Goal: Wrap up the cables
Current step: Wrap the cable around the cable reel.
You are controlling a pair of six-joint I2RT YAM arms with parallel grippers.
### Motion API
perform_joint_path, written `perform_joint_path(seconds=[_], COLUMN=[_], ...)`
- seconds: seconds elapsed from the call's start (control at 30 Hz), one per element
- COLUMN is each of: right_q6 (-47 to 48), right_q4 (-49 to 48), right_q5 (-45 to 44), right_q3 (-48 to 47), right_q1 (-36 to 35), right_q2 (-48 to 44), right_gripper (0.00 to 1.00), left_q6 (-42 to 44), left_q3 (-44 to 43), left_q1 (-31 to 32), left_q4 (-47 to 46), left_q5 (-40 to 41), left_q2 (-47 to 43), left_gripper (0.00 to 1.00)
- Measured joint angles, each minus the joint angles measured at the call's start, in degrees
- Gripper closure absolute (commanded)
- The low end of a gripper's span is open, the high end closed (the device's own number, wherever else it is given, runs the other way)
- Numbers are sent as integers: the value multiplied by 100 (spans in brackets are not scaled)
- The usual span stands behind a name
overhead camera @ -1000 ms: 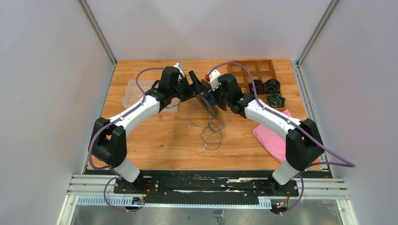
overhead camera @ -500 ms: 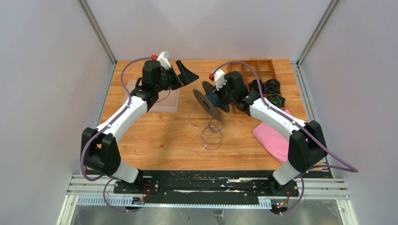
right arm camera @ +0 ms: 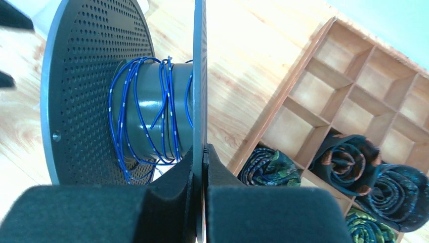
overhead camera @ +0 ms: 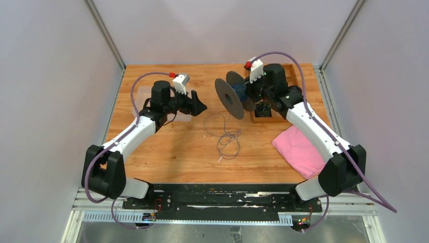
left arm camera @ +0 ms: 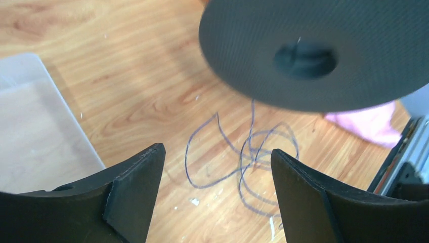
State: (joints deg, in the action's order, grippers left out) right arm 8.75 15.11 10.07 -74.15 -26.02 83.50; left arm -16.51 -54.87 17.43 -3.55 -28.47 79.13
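Winding the cables (overhead camera: 227, 137) onto a spool (right arm camera: 96, 91): a few turns sit on the core, while the rest lies in loose loops on the surface (overhead camera: 177, 152). The right hand (right arm camera: 202, 152) is clamped on the spool's flange. The left hand (left arm camera: 217, 150) hovers open over the loops — best to pinch one strand and feed it taut, laying turns evenly.

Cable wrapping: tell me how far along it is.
Done: a few turns of blue cable sit on the hub of the spool. In hand: the right claw is shut on the spool's flange, and the left claw is open and empty. Left: a tangle of loose loops lies on the table, not yet wound.
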Motion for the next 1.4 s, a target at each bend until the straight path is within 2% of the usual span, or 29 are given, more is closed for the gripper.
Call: perform_joint_path(seconds=[0.23,0.43,0.67,0.83,1.03,1.23,1.4], right_q6=[-369,-774,-1113,-1276,-1460,-1620,-1729], right_q4=[291,680,1005,1202,1379,1539,1692], right_q5=[50,142,284,389,520,649,741], right_q3=[-634,-1016,-1362,-1510,-1781,-2009,-2212], right_q1=[297,463,557,560,603,704,743], right_q2=[-127,-155,-210,-240,-240,-286,-358], right_gripper=[99,99,99,99,99,99,99], left_q6=[866,1250,671,164,-264,-479,-584], left_q3=[337,656,236,136,-57,-72,-72], left_q1=[238,660,852,997,1128,1128,1128], left_q4=[42,-704,-1746,-2496,-3106,-3510,-3709], left_q5=[-109,-374,-378,-319,-227,-127,-87], left_q2=[273,516,1622,2072,2293,2382,2424], left_gripper=[13,15,16,17,28,43,59])
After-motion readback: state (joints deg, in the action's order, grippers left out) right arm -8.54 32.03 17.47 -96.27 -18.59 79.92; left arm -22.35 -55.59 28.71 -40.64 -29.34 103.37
